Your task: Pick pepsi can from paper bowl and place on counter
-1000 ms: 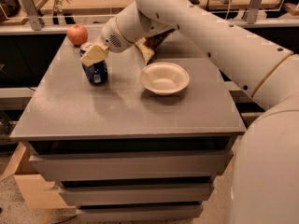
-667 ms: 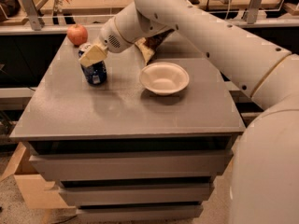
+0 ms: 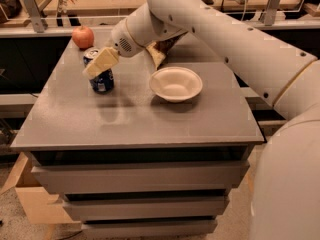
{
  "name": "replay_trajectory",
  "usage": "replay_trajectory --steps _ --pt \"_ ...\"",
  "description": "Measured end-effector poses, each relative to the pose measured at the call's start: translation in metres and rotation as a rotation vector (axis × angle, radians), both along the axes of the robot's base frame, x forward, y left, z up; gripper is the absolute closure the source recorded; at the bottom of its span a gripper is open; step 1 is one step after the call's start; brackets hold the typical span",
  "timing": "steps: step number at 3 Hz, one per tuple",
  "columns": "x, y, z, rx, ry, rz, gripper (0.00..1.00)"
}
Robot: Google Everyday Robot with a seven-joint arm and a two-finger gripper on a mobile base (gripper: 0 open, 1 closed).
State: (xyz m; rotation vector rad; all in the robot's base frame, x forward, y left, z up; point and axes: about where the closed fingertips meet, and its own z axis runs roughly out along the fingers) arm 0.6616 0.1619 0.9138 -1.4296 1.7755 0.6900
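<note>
Arm (image 3: 225, 29): thick, round, glossy white tube sections.
Screw holes (image 3: 249, 29): small dark round dots spaced along the arm's side.
Joint seam (image 3: 292, 81): thin tan band across the white casing.
Wrist housing (image 3: 137, 31): rounded white shell.
Grille (image 3: 124, 44): small patch of fine dark dots on the wrist housing.
Gripper (image 3: 100, 63): cream-yellow, blocky; located at the top of the can (image 3: 103, 80), over the counter's (image 3: 135, 119) left rear area.
Body shell (image 3: 290, 184): large, smooth, white, rounded.

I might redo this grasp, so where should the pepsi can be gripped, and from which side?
Grip the pepsi can across its round side wall, about mid-height. It stands upright on the counter, so probably come from above and the right, where the gripper sits against its top. The apple stands behind it, leaving less room there.
</note>
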Motion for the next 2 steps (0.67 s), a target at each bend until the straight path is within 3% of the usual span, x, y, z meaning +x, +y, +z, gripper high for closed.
replay_trajectory --steps 1,2 --pt "0.003 -0.05 0.011 -0.046 -0.007 -0.07 0.0" --pt "0.01 -0.116 0.022 -0.095 -0.01 -0.163 0.0"
